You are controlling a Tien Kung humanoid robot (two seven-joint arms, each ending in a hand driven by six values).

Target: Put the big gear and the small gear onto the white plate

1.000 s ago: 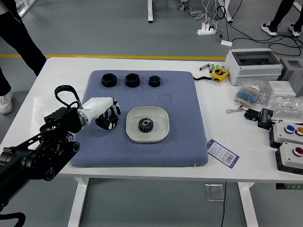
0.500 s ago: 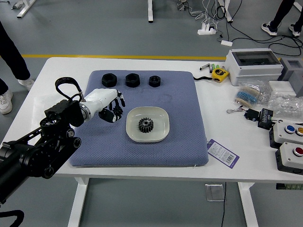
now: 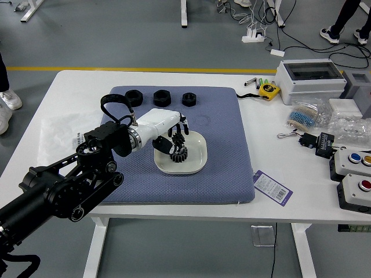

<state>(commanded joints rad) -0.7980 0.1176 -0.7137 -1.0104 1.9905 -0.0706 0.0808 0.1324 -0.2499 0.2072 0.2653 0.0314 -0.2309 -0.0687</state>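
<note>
My left hand point(image 3: 175, 138) is above the white plate point(image 3: 199, 164), reaching in from the left. Its fingers are curled around a small dark piece, apparently the small gear point(image 3: 178, 139), which they largely hide. The big gear point(image 3: 180, 156), black and toothed, lies flat in the middle of the plate, just below the fingertips and partly covered by them. Whether the two gears touch cannot be made out. My right hand is out of view.
The plate rests on a blue mat point(image 3: 226, 179). Along the mat's back edge are three black nuts point(image 3: 162, 98). Further right lie a tape measure point(image 3: 269, 90), a purple label point(image 3: 272, 187), a white box point(image 3: 310, 81), bagged parts and button boxes point(image 3: 355, 192). A person's feet show far left.
My left hand rose from the mat left of the plate and moved right, over the plate, with the dark piece in its fingers. The gear on the plate stayed put. The person at left shifted.
</note>
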